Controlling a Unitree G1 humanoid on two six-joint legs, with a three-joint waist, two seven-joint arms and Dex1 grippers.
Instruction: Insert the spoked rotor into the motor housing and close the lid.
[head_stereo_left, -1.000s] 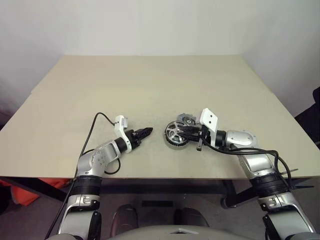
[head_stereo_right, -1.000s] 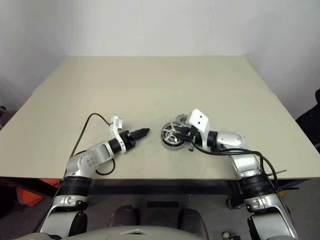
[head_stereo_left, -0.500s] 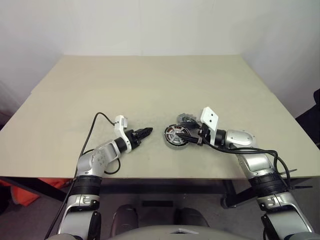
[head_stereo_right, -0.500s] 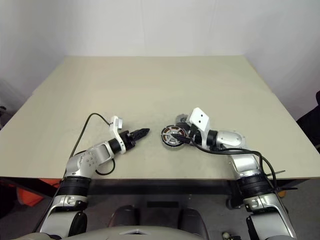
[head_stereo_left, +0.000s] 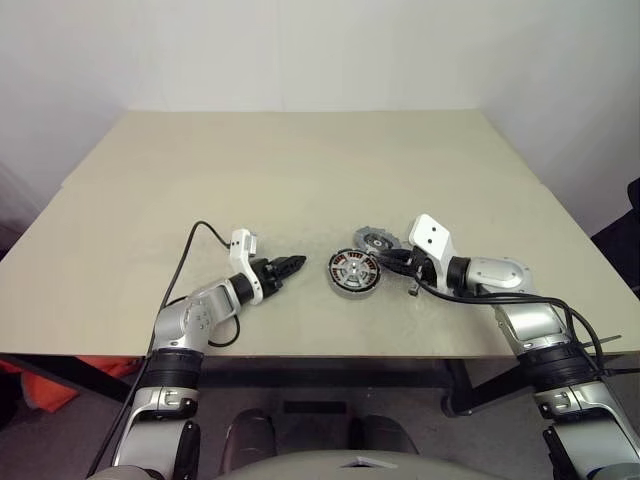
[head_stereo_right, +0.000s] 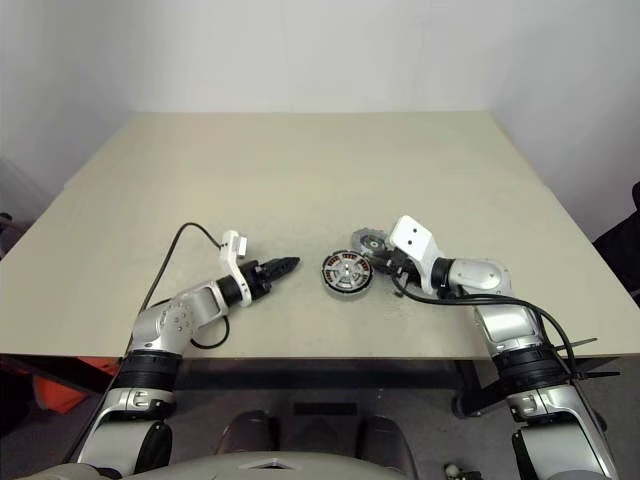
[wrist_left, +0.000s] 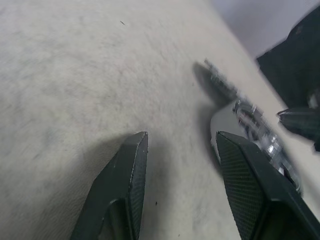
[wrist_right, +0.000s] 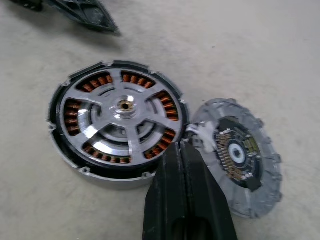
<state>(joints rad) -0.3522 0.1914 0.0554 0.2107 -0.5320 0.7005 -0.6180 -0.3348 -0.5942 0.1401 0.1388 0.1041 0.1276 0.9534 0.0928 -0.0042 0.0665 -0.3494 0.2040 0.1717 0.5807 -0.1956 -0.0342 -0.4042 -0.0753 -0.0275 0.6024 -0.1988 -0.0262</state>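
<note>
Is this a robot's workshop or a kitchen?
Probably a robot test room, not a kitchen: a plain beige table against bare white walls, with only motor parts on it, a round silver motor housing with copper windings and a flat grey ribbed lid beside it.

- A flat beige rectangular desk (head_stereo_left: 300, 160) carries the parts.
- Near its front edge lies the round silvery motor housing (head_stereo_left: 354, 272) with copper-brown windings.
- At the housing's 1 o'clock, touching it, lies the dull grey ribbed lid (head_stereo_left: 376, 241).
</note>
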